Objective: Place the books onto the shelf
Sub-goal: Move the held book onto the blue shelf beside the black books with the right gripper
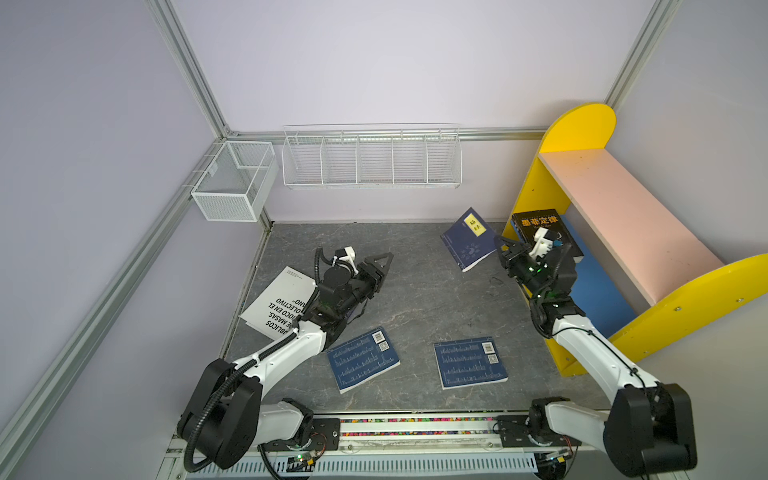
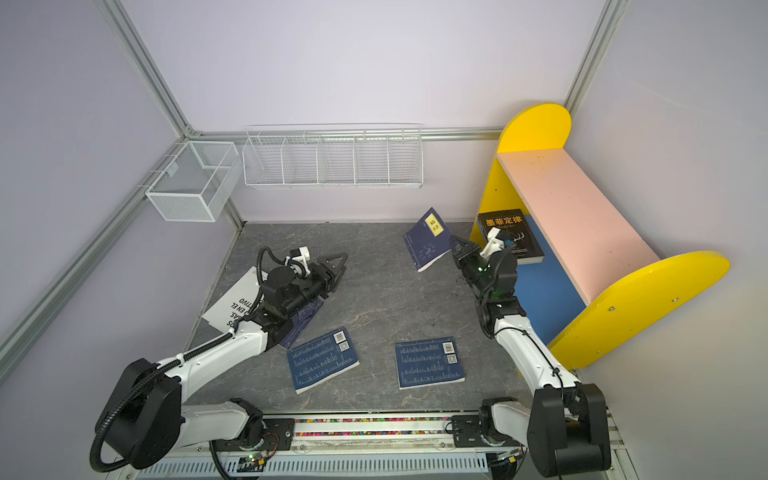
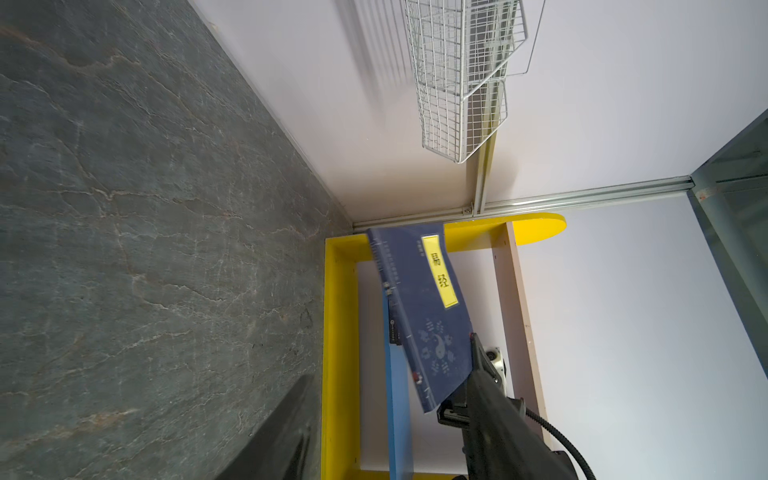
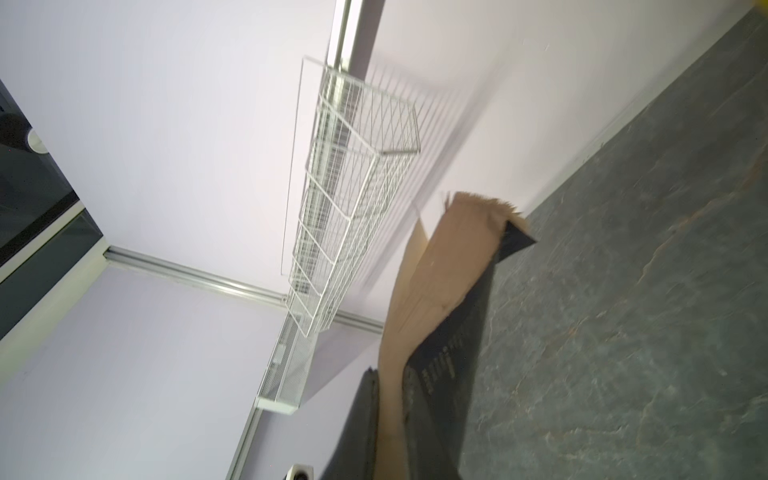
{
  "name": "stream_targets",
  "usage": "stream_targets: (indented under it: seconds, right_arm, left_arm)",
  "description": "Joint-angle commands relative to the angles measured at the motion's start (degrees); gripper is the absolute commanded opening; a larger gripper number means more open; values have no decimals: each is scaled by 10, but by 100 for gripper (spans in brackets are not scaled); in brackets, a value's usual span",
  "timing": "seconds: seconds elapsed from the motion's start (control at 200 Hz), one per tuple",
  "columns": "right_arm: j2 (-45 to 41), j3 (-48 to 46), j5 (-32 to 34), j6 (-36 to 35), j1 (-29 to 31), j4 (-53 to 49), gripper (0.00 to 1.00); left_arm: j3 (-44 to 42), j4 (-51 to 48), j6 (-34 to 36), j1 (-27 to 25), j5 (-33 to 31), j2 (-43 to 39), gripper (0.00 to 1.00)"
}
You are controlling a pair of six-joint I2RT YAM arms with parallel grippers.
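"So, which claw has a book?"

"The right claw (image 1: pixel 503 245), pinched tight on one corner of the navy book (image 1: pixel 467 241). The book juts out from the claw on the side away from the shelf (image 1: pixel 582 124). It is tilted, with its long side running toward the back wall. Whether its low corner touches the table (image 1: pixel 415 291), I cannot tell."

"And the shelf?"

"Just on the claw's other side. The blue lower board (image 1: pixel 602 291) opens there, with a black book (image 1: pixel 536 222) lying flat close behind the claw."

"A swing across, then?"

"I'd judge so, bringing the book's length in line with the board. The left claw (image 1: pixel 382 272) is parted, empty and well away."
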Motion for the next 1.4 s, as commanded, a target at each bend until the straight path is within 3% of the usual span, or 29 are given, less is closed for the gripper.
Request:
stream_targets:
  seconds: [0.0,0.51,0.97,1.1,1.395]
  right_arm:
    - [-3,-19,-42,21,-42,50,6]
    - [58,-50,-52,97,-178,256,6]
    - [198,-33,4,116,-212,443,7]
    - [194,-31,17,81,-216,382,7]
    - [86,16,89,-32,-221,0,10]
  left_arm:
    - [-20,-13,9,4,6,-16,59]
    - [-33,-3,6,5,6,-1,59]
    - [-45,52,-22,5,23,55,58]
    - [-49,63,-29,5,22,66,58]
    - [-41,100,-47,5,35,110,58]
